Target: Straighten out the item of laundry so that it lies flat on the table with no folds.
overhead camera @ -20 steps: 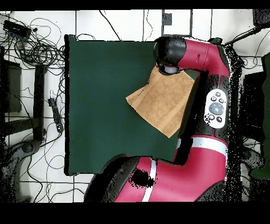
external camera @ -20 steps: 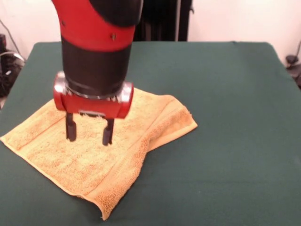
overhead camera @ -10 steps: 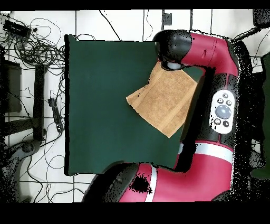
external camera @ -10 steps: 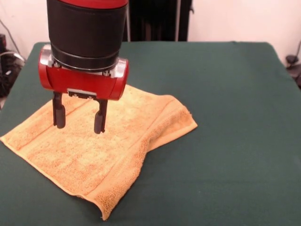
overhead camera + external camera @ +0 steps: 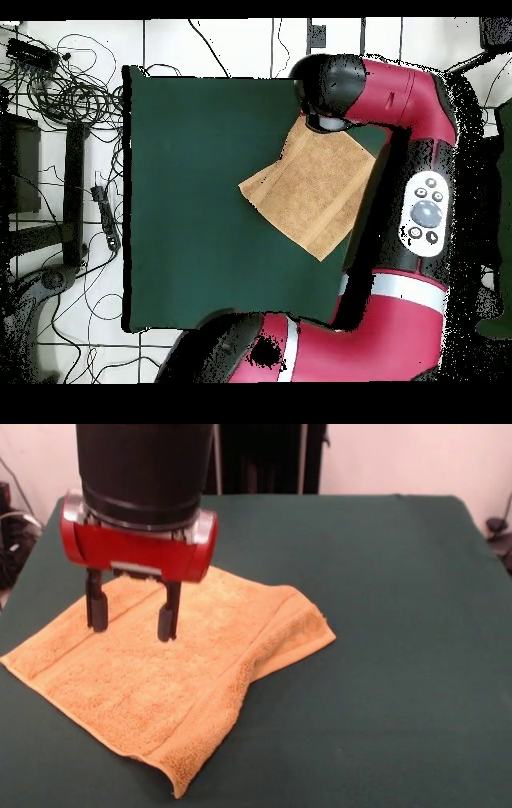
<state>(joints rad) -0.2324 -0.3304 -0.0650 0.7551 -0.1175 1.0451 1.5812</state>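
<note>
The golden-orange towel (image 5: 176, 664) lies on the dark green table (image 5: 384, 624) at the front view's left. Its right side is folded over itself, making a doubled strip that ends in a corner at the right. A woven band runs along its left edge. My gripper (image 5: 132, 620) hangs open and empty high above the towel's far-left part, fingers pointing down. In the overhead view the towel (image 5: 305, 195) sits at the table's right side (image 5: 200, 200), and the arm's head covers its upper corner, hiding the gripper.
The red arm (image 5: 420, 210) runs along the table's right edge in the overhead view. Cables (image 5: 70, 90) and stands lie on the floor to the left of the table. Dark equipment (image 5: 272, 456) stands behind the table in the front view.
My gripper has risen higher above the towel, staying open. The towel has not moved.
</note>
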